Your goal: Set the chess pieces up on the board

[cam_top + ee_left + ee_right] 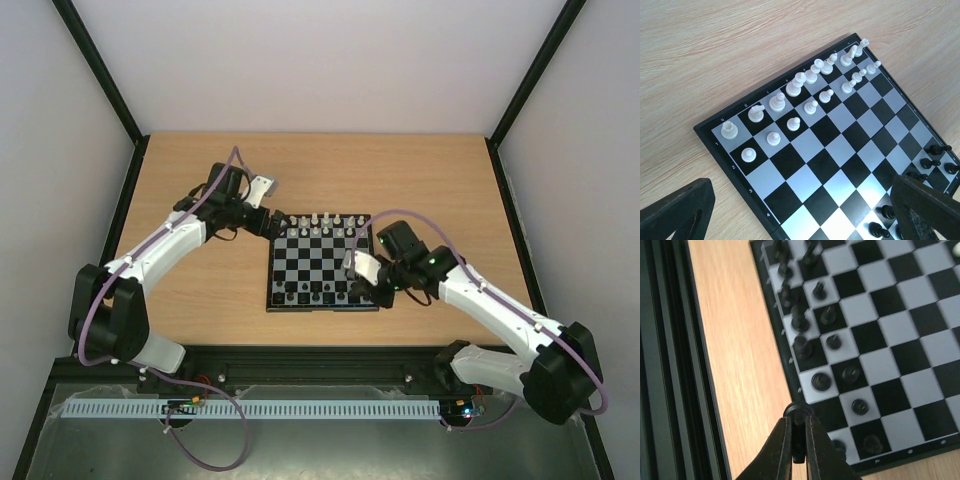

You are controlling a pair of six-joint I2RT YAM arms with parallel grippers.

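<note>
Tabletop (200, 300); black piece (798, 411) in right gripper (798, 421) (left gripper (800, 180) agape)

The left arm (165, 245) is stretched forward, the left hand (272, 222) spread wide; the right arm (495, 305) is bent inward, the right hand (798, 424) clamped on a black piece (797, 412).

I read the board (840, 150) as glossy, white pieces (777, 101) smooth plastic-looking, table (715, 50) upper left matt wood-grain.

The board (722, 155) carries tiny pale marks (790, 360) along its rim; a few are clear enough to read.
</note>
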